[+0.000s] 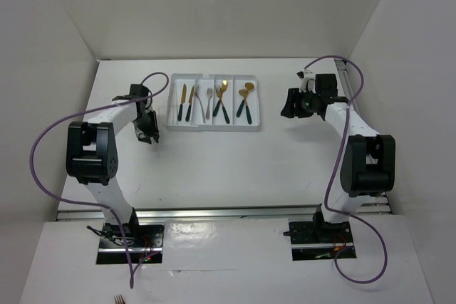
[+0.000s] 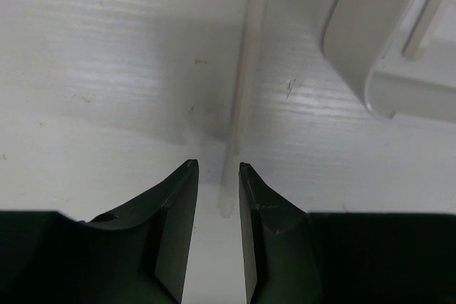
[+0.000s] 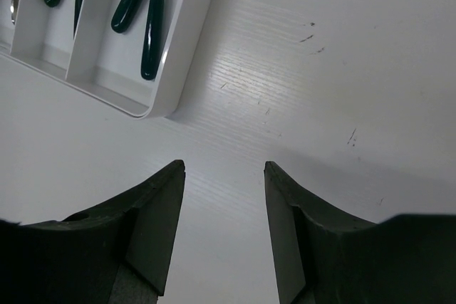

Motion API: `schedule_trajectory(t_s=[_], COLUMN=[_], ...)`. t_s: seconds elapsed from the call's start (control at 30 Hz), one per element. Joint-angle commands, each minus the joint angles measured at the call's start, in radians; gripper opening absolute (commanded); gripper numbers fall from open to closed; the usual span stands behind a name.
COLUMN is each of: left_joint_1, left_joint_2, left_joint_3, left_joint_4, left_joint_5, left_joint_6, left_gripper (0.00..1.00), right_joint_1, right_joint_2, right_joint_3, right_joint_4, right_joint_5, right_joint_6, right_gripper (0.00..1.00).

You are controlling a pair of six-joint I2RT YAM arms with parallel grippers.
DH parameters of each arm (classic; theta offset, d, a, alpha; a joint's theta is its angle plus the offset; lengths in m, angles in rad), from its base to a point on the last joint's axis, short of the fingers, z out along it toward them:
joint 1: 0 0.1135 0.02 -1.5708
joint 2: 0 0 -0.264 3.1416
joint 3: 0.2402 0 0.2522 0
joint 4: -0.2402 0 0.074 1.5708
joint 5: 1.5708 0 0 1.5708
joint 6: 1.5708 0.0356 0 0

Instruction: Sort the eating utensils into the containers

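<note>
entry: eating utensils, status of sorting.

- contents: we count two knives in the tray's left-hand compartment, a silver fork and a silver spoon in the next, a gold fork beside that, and two spoons at the right end. all lie lengthwise, dark handles toward the arms. the right wrist view shows the spoon handles lying inside the end compartment.
- holder: the white tray lies flat at the far middle of the table, between the two arms.
- loose pieces: we see a thin, pale stick on the table just left of the tray. a small tined shape shows at the bottom edge of the top view, off the table; too small for us to name.
- left gripper: low over the table just left of the tray's near corner, jaws parted by a narrow gap, the end of the pale stick between them.
- right gripper: right of the tray, apart from it, jaws parted more widely, nothing held.
- judgement: the sort looks finished or nearly so, with like kinds grouped and both grippers empty. what is left, we judge, is putting away the pale stick, perhaps that unclear piece too, and drawing the arms back.
</note>
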Motion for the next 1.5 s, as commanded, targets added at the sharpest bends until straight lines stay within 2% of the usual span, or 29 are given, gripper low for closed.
schedule_trajectory(t_s=[0.0,0.27,0.37,0.4,0.43,0.5,0.6,0.73,0.87,1.03,1.17,1.27,1.4,1.47], left_joint_1=[-0.005,-0.005,-0.005,-0.005,-0.005,-0.005,-0.005,0.025,0.090,0.061,-0.017,-0.066,-0.097,-0.097], left_joint_2=[0.062,0.170,0.206,0.217,0.226,0.240,0.249,0.147,-0.012,-0.086,-0.053,0.031,0.163,0.208], left_joint_3=[0.062,0.111,0.121,0.121,0.130,0.130,0.130,0.092,0.091,0.214,0.353,0.436,0.586,0.613], left_joint_4=[0.015,0.004,0.004,0.004,0.004,0.004,0.004,0.015,0.075,0.107,0.130,0.121,0.085,0.085], left_joint_5=[-0.023,-0.055,-0.067,-0.076,-0.077,-0.087,-0.119,-0.141,-0.042,0.037,0.173,0.232,0.244,0.244], left_joint_6=[-0.018,-0.009,-0.009,-0.009,-0.009,-0.009,-0.009,-0.039,-0.049,-0.049,-0.006,0.014,0.014,0.014], left_gripper=[0.43,0.41,0.36,0.33,0.18,0.00,0.00,0.00,0.00,0.00,0.00,0.00,0.00,0.00], right_joint_1=[0.007,0.007,0.007,0.007,0.007,0.007,0.007,0.007,0.007,0.007,0.007,0.007,0.007,0.007], right_joint_2=[-0.060,-0.060,-0.060,-0.060,-0.051,-0.051,-0.042,-0.042,-0.042,-0.042,-0.033,-0.033,-0.033,-0.042], right_joint_3=[-0.014,-0.014,-0.014,-0.014,-0.014,-0.004,-0.004,0.005,0.005,-0.004,-0.004,-0.004,-0.004,-0.004], right_joint_4=[0.008,0.008,0.008,0.008,0.008,0.008,0.008,0.008,0.008,0.018,0.027,0.027,0.027,0.027], right_joint_5=[0.000,0.019,0.019,0.019,0.019,0.019,0.019,0.019,0.008,0.008,-0.001,-0.001,-0.001,-0.001], right_joint_6=[-0.013,-0.013,-0.013,-0.013,-0.013,-0.013,-0.013,-0.023,-0.023,-0.013,-0.013,-0.004,-0.004,-0.004], right_gripper=[0.56,0.56,0.56,0.55,0.55,0.53,0.53,0.52,0.52,0.52,0.52,0.52,0.52,0.52])
